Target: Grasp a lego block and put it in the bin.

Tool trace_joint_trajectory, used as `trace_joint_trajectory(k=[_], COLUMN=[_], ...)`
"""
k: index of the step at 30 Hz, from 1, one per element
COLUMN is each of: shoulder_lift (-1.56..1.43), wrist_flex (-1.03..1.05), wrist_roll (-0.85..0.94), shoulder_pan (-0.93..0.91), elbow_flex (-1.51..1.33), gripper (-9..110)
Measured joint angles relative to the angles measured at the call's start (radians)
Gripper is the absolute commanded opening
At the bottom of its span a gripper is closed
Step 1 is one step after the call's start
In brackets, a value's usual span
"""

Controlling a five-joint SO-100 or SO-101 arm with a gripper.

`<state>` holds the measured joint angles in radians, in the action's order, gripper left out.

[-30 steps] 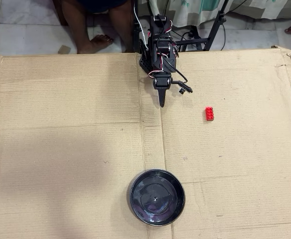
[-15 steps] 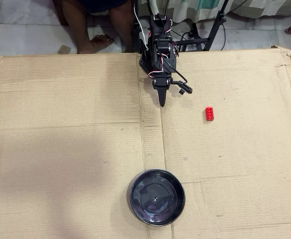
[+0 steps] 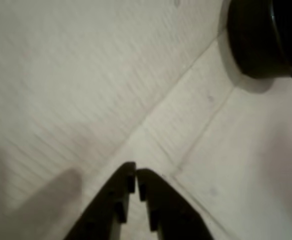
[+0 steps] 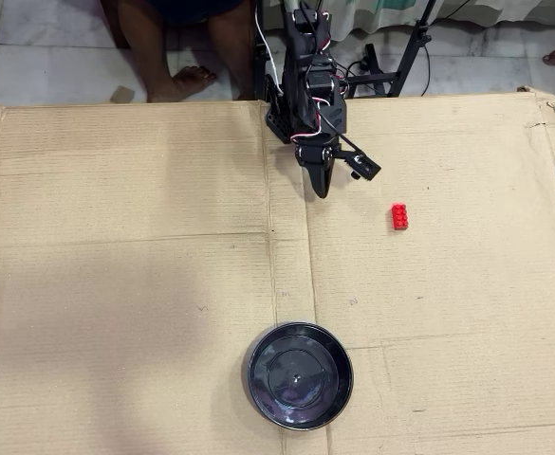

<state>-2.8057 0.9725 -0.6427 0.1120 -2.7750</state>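
— What are we seeing, biggest first?
— One brown corrugated cardboard sheet (image 4: 125,284), unlettered; one round glossy black bin (image 4: 300,376) near its lower edge; one black arm.
— And the claw?
— The gripper (image 3: 136,174) is showing pinched nearly together, empty. One red studded lego block (image 4: 400,217) is lying well apart, to its right overhead.

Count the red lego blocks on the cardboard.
1. The lego block lies right of the gripper in the overhead view, apart from the bin. The wrist view shows none.

In the overhead view, the lego block (image 4: 400,217) lies right of the claw (image 4: 321,190), the bin (image 4: 256,374) well below.
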Motion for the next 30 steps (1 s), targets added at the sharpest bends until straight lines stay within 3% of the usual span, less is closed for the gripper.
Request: trace_joint_trajectory(k=[13, 25, 30], shoulder_lift=[0.186, 0.278, 0.362], wrist_flex=[0.002, 0.005, 0.031], wrist_roll=[-0.792, -1.310, -1.397], shoulder_pan=[0.239, 0.391, 0.407], elbow_flex=[0.144, 0.232, 0.321], gripper=[1, 1, 1])
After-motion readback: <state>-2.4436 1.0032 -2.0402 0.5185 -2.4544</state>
